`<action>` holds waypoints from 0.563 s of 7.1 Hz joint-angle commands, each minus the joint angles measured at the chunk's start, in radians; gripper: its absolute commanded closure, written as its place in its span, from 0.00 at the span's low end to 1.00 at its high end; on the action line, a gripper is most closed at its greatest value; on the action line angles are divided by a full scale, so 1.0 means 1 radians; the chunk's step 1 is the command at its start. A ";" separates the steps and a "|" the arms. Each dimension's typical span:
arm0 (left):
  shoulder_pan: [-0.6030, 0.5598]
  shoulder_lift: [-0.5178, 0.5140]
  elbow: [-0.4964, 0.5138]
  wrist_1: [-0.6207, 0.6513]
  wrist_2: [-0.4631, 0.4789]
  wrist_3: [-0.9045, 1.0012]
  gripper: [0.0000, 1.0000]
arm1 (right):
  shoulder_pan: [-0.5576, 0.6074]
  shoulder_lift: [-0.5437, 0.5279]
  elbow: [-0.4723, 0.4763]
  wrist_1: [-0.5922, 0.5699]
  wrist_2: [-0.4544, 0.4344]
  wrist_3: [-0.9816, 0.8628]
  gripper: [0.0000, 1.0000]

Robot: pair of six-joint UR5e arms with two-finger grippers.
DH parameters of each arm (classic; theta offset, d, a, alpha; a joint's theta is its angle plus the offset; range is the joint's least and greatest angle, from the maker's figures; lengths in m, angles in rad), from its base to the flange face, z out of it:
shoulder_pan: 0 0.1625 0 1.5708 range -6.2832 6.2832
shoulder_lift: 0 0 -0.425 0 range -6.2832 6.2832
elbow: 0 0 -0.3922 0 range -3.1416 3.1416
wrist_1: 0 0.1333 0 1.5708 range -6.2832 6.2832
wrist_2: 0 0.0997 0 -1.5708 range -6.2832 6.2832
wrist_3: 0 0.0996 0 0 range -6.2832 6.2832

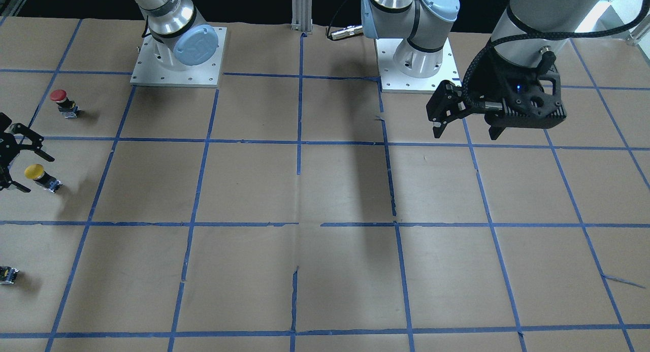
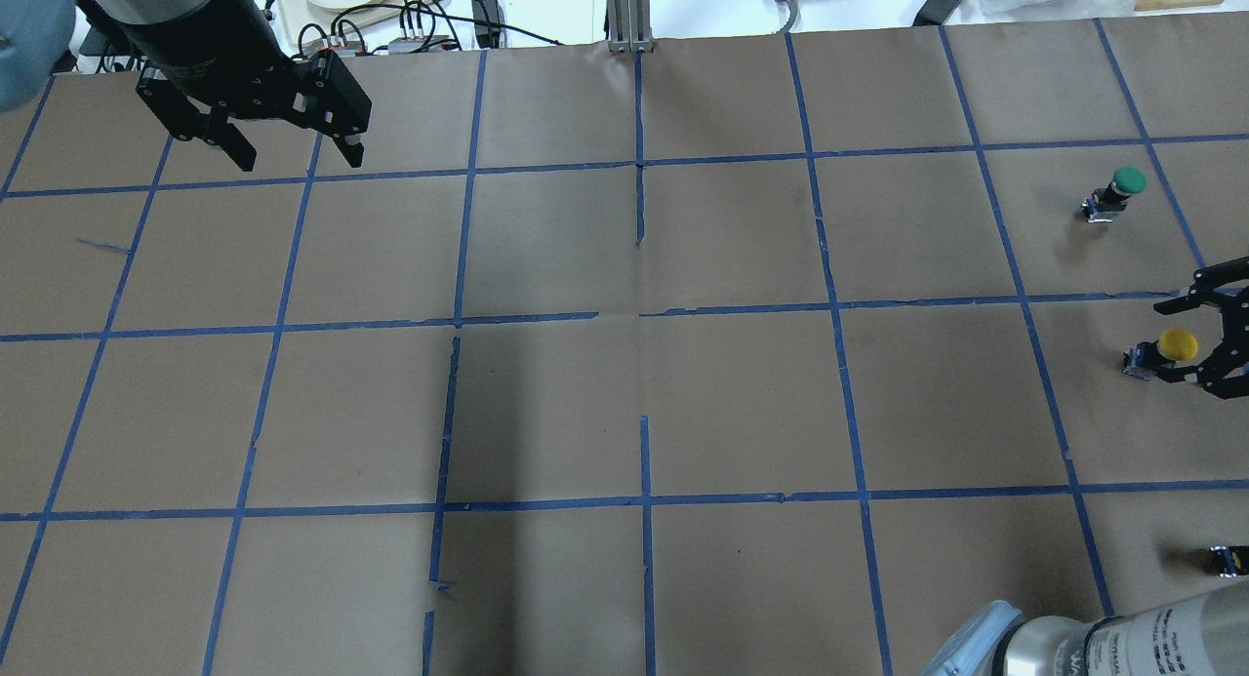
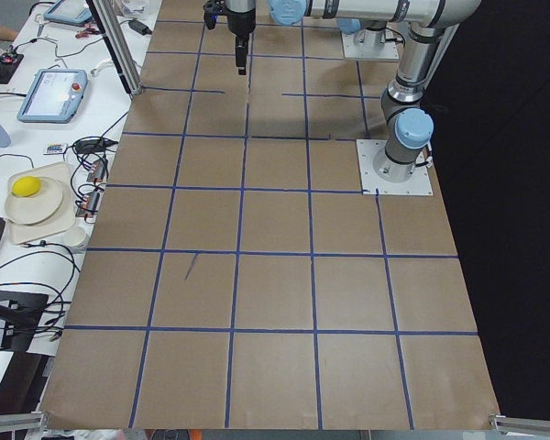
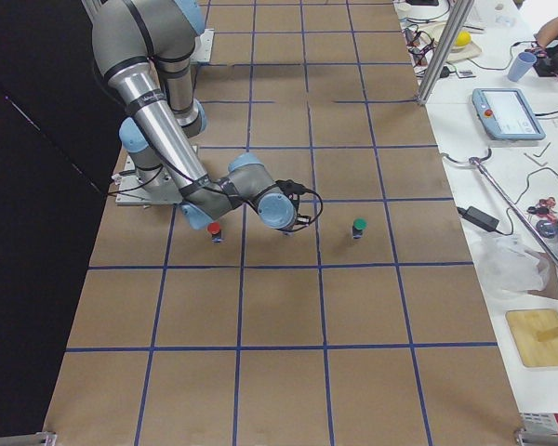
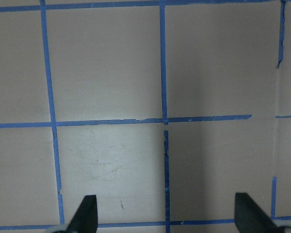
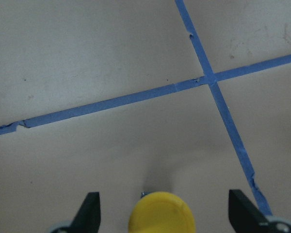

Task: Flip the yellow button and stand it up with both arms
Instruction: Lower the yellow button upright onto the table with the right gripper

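The yellow button [image 1: 36, 173] has a round yellow cap on a black body and sits on the brown paper at the table's right end. It also shows in the overhead view [image 2: 1176, 345]. My right gripper [image 1: 20, 161] is open and low, with one finger on each side of the cap, not touching it. In the right wrist view the yellow cap [image 6: 161, 214] sits between the two fingertips [image 6: 89, 211] of the right gripper [image 6: 166, 213]. My left gripper [image 2: 298, 157] is open and empty, held above the table's far left part, and its wrist view shows only paper and tape between the left gripper's tips [image 5: 167, 213].
A red-capped button [image 1: 60, 98] stands on the robot's side of the yellow one. A green-capped button [image 2: 1124, 186] stands beyond it. The red-capped button's base shows at the right edge of the overhead view. Blue tape lines cross the brown paper [image 2: 634, 403]. Cables and dishes lie past the far edge.
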 commanded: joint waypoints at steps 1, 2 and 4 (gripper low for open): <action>0.000 0.001 -0.003 0.004 0.014 -0.103 0.00 | 0.003 -0.048 -0.017 0.023 -0.003 0.148 0.01; 0.000 0.015 -0.001 0.004 0.014 -0.111 0.00 | 0.006 -0.099 -0.019 0.036 -0.008 0.228 0.01; 0.000 0.014 -0.003 0.006 0.032 -0.105 0.00 | 0.027 -0.237 -0.013 0.046 -0.041 0.558 0.01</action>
